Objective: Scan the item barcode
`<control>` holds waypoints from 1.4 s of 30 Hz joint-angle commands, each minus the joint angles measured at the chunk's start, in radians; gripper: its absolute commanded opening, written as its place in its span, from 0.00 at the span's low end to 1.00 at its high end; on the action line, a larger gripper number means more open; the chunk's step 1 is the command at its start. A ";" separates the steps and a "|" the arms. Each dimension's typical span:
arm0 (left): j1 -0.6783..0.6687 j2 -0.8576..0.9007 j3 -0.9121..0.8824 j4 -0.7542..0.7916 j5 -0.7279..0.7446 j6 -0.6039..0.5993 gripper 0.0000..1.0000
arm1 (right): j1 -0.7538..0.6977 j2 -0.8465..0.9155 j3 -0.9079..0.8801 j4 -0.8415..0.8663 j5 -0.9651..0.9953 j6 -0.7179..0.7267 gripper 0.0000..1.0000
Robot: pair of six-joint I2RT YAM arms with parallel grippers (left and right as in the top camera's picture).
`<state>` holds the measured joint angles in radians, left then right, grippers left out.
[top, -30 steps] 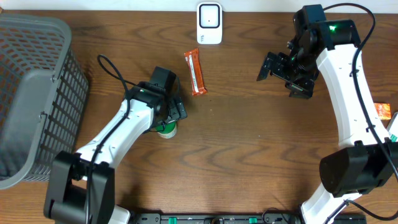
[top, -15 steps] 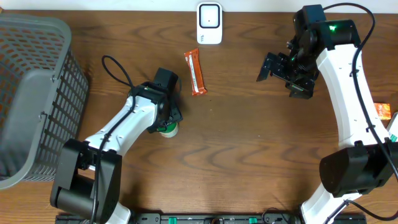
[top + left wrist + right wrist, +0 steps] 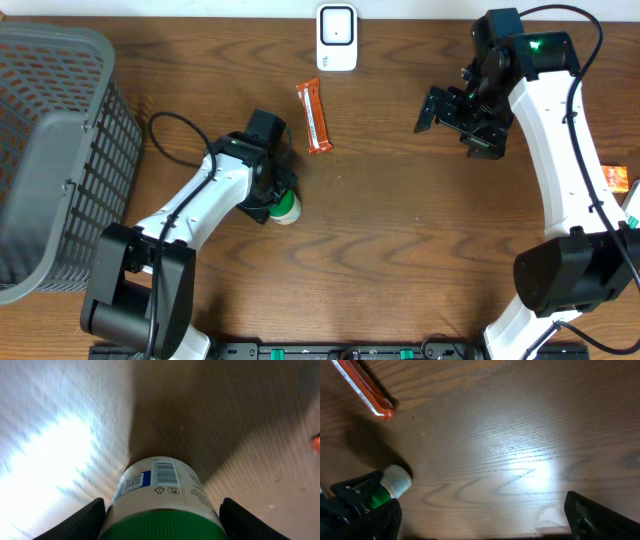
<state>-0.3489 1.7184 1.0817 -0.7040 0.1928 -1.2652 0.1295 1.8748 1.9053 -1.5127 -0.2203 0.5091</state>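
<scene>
Bottle [image 3: 162,495] near bench [image 3: 400,250] centre, just below bar [image 3: 316,117]; left fingers [image 3: 82,521] clamped on its green-capped end; barcode [image 3: 165,472] faces wrist camera; right fingers [image 3: 600,516] spread wide, empty, above bench.

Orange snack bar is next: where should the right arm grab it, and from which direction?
Grip the orange snack bar across its narrow width near the middle, coming straight down. It lies flat on the table, long and thin, so the right gripper's open jaws would probably do best straddling its two long edges.
</scene>
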 commanded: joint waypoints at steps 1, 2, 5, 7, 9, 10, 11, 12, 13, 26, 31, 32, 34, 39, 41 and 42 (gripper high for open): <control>0.000 0.002 0.009 -0.009 0.061 -0.282 0.65 | 0.012 0.003 0.005 -0.010 0.013 -0.021 0.99; 0.000 0.002 0.009 -0.009 0.058 -0.311 0.64 | 0.012 0.003 0.005 -0.014 0.013 -0.021 0.99; 0.000 0.002 0.009 -0.008 0.046 -0.452 0.64 | 0.013 0.003 0.005 -0.021 0.013 -0.021 0.99; 0.000 0.002 0.009 -0.015 0.038 -0.558 0.53 | 0.014 0.003 0.005 -0.022 0.013 -0.021 0.99; 0.000 0.002 0.009 -0.022 0.039 -0.690 0.50 | 0.015 0.003 0.005 -0.022 0.013 -0.021 0.99; 0.000 0.002 0.009 -0.025 0.039 -0.732 0.50 | 0.015 0.003 0.005 -0.022 0.013 -0.021 0.99; 0.000 0.002 0.009 -0.032 0.037 -0.778 0.50 | 0.015 0.003 0.005 -0.022 0.013 -0.022 0.99; 0.000 0.002 0.009 -0.038 0.033 -0.822 0.50 | 0.015 0.003 0.005 -0.022 0.013 -0.023 0.99; 0.002 0.002 0.009 -0.031 0.016 -0.823 0.57 | 0.015 0.003 0.005 -0.022 0.013 -0.025 0.99; 0.027 -0.006 0.009 0.084 0.033 -0.820 0.98 | 0.016 0.003 0.005 -0.017 0.013 -0.036 0.99; 0.026 -0.067 0.009 0.060 0.071 -0.744 0.98 | 0.016 0.003 0.005 -0.006 0.013 -0.045 0.99; 0.023 -0.090 0.009 0.040 0.082 -0.725 0.98 | 0.016 0.003 0.005 -0.001 0.013 -0.055 0.99; 0.013 -0.148 0.009 -0.020 0.089 -0.681 0.98 | 0.016 0.003 0.005 0.006 0.013 -0.059 0.99; -0.018 -0.343 0.009 -0.182 0.090 -0.562 0.98 | 0.022 0.003 0.005 -0.013 -0.007 -0.026 0.99; -0.015 -0.436 0.009 -0.222 0.057 -0.478 0.98 | 0.038 0.003 0.005 -0.038 -0.031 0.029 0.99; -0.012 -0.480 0.009 -0.227 0.021 -0.420 0.98 | 0.053 0.003 0.005 -0.049 -0.054 0.056 0.99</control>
<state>-0.3660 1.3354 1.0817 -0.9134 0.2726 -1.8503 0.1429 1.8748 1.9053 -1.5471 -0.2241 0.4965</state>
